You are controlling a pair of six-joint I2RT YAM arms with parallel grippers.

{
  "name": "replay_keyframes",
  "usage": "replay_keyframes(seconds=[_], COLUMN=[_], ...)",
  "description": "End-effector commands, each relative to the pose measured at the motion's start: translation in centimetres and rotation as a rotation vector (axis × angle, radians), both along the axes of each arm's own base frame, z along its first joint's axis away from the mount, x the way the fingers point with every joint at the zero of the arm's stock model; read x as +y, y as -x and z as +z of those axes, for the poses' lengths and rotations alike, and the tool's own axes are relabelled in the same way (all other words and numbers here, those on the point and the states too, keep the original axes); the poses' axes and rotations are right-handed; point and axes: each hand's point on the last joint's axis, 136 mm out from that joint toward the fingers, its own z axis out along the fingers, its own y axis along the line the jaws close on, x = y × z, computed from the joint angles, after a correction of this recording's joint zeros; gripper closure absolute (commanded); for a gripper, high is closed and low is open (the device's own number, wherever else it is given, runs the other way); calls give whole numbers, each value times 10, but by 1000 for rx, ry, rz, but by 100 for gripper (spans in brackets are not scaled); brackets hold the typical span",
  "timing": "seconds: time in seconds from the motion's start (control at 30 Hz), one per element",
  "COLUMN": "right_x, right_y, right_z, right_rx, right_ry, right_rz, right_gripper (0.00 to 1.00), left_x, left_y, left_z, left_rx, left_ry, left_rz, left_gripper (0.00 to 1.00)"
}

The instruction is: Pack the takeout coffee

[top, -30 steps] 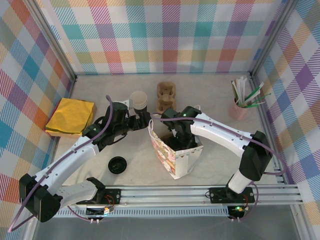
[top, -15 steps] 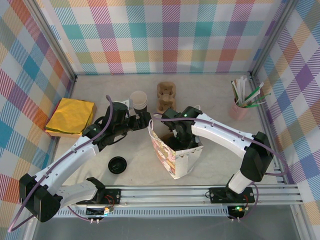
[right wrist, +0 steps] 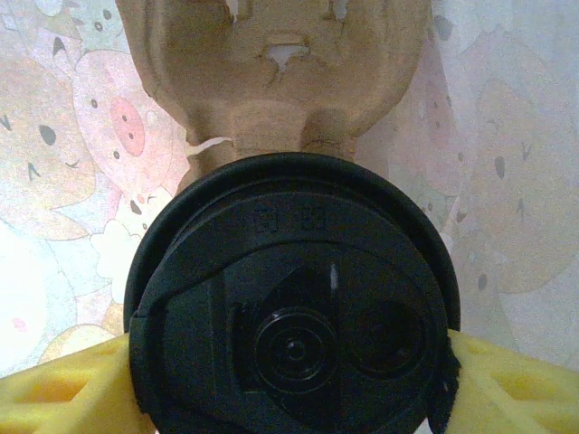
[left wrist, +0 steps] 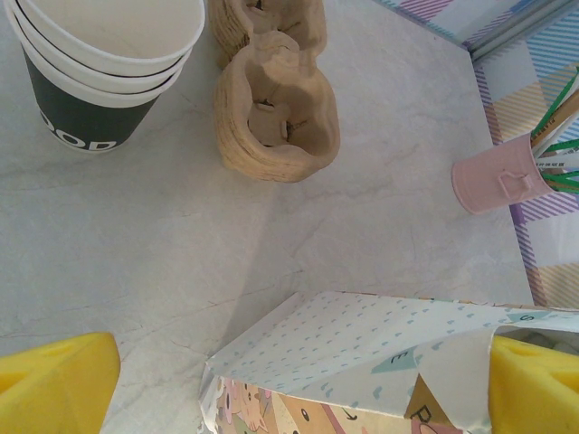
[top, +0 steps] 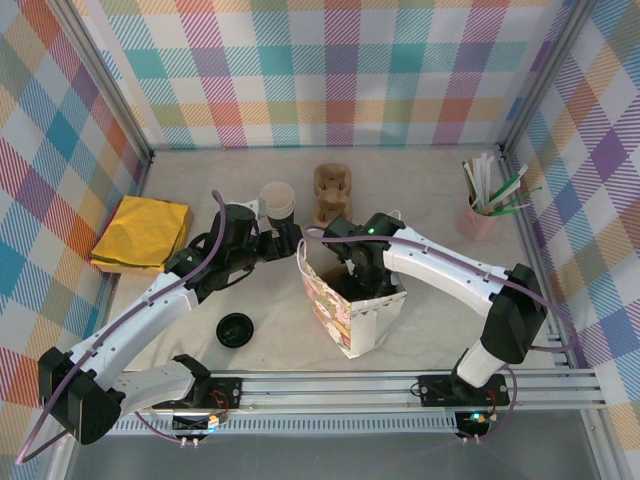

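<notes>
Right wrist view placed the right gripper point(right wrist: 288, 380) nearest you, its yellow fingers point(right wrist: 54, 389) pinched against opposite sides of the round black lid of the takeout coffee point(right wrist: 294, 307). The cup sat down inside the paper bag point(right wrist: 81, 136), printed walls on both sides, with a moulded cardboard carrier point(right wrist: 271, 63) just beyond it and apparently touching the lid's far edge. Treat the cup as probably light but easily crushed: its paper wall would give under pressure, and a snap-on lid could pop loose. The lid rim was likely the stiffest place to hold, so you should have kept the squeeze modest and the cup upright; you could not tell whether it held liquid. Left wrist view showed the left gripper point(left wrist: 298, 389) with fingers spread wide on either side of the bag's dotted top edge, gripping nothing that you could see. Farther out on the table stood a spare carrier stack point(left wrist: 271, 108), nested open cups point(left wrist: 99, 63), and a pink pot point(left wrist: 498, 172) of sticks.
</notes>
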Motion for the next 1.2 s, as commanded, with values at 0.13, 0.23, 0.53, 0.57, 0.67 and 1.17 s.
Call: replay_keyframes(seconds=[0.13, 0.23, 0.53, 0.57, 0.67, 1.17], right_x=[-24, -24, -24, -24, -25, -26], right_y=[23, 24, 26, 26, 27, 27], right_z=[5, 5, 2, 1, -2, -5], right_rx=[71, 72, 77, 77, 79, 76], right_ry=[83, 85, 83, 82, 85, 82], right_rz=[-23, -26, -28, -28, -27, -34], right_gripper=[30, 30, 30, 30, 30, 30], left_x=[7, 7, 7, 7, 7, 8], left_y=[-5, -5, -5, -5, -5, -5], left_z=[7, 8, 7, 7, 7, 8], left_rx=[-26, -28, -25, -26, -25, -27], left_ry=[-24, -24, -27, -26, -27, -28], left_rz=[39, 40, 40, 39, 40, 39], left_gripper=[5, 5, 5, 5, 5, 5])
